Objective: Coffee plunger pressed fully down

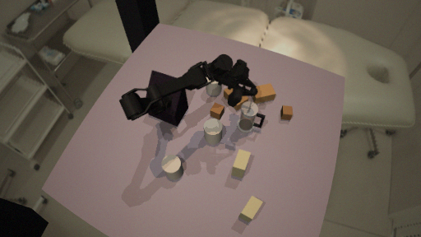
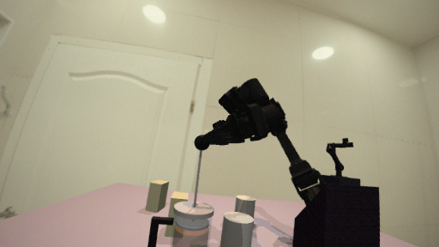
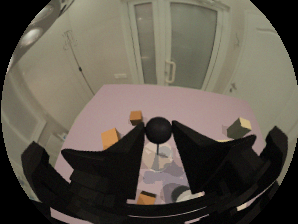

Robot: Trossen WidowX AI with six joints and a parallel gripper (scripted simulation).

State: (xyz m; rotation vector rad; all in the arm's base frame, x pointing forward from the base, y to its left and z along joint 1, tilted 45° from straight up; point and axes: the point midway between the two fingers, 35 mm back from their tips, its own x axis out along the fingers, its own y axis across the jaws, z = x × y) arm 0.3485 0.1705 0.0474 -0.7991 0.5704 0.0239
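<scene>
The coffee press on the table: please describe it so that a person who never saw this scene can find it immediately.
On the pink table, look just in front of the black arm's gripper, among grey cylinders and small blocks. The coffee press is the clear vessel with a black side handle. Only it has a thin upright rod topped by a black knob, which the gripper's fingers are closed on.

Dim, warm overhead light, soft long shadows, fisheye-warped wrist view
</scene>
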